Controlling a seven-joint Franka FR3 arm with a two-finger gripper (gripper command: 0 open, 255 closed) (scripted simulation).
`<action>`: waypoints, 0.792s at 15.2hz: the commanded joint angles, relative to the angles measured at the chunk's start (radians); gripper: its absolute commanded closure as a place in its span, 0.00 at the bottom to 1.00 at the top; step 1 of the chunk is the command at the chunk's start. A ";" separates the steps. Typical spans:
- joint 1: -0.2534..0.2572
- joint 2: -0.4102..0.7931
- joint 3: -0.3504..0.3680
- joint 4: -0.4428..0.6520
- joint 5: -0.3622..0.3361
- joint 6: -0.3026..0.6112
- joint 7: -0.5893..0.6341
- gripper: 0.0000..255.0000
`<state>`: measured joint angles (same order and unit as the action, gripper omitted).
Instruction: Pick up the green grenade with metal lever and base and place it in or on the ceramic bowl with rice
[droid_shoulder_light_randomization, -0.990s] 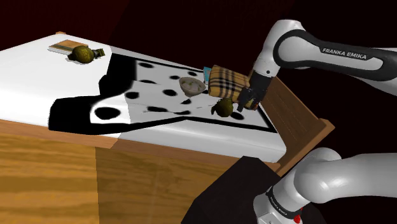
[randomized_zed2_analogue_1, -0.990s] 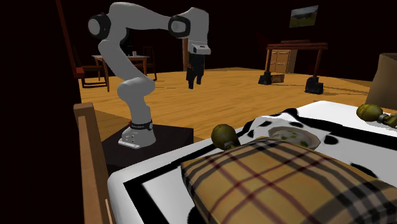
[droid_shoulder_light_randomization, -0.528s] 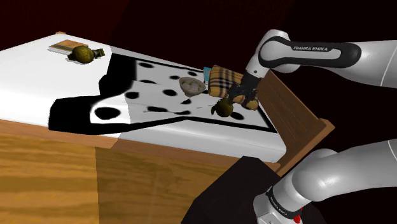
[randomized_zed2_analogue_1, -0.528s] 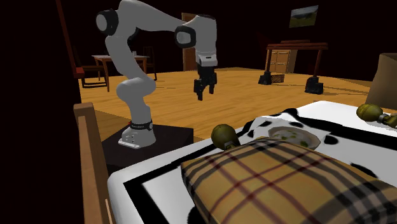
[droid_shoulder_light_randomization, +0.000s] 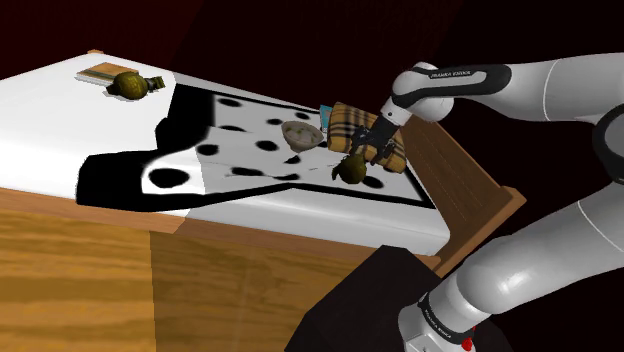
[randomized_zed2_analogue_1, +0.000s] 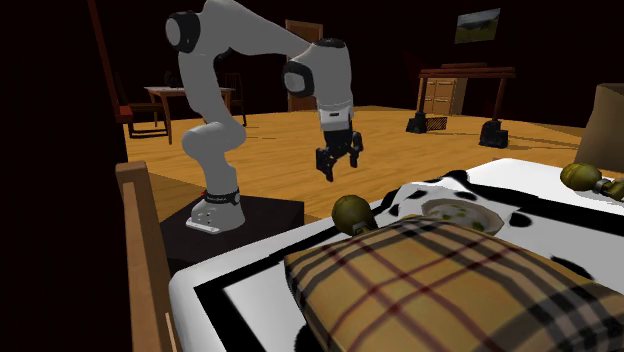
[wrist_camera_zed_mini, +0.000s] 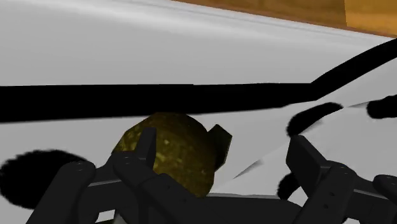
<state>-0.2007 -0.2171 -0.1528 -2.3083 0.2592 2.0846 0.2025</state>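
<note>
Smooth white arm (randomized_zed2_analogue_1: 240, 40) with dark joint bands, small white lettering on one; chunky all-black gripper (randomized_zed2_analogue_1: 340, 167).

The arm (randomized_zed2_analogue_1: 232, 35) arches up and over, wrist (randomized_zed2_analogue_1: 335, 102) turned downward, its gripper (randomized_zed2_analogue_1: 338, 170) hanging low with both fingers (wrist_camera_zed_mini: 310, 162) spread apart.

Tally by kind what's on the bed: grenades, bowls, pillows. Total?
Grenades: 2 (near grenade, far grenade)
Bowl: 1
Pillow: 1
Total: 4
</note>
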 joint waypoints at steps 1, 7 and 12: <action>-0.017 0.057 -0.028 0.024 0.039 0.041 -0.005 0.00; -0.060 0.229 -0.091 0.109 0.192 0.137 -0.023 0.00; -0.091 0.331 -0.111 0.158 0.297 0.185 -0.046 0.00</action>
<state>-0.2889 0.1014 -0.2634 -2.1526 0.5420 2.2594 0.1611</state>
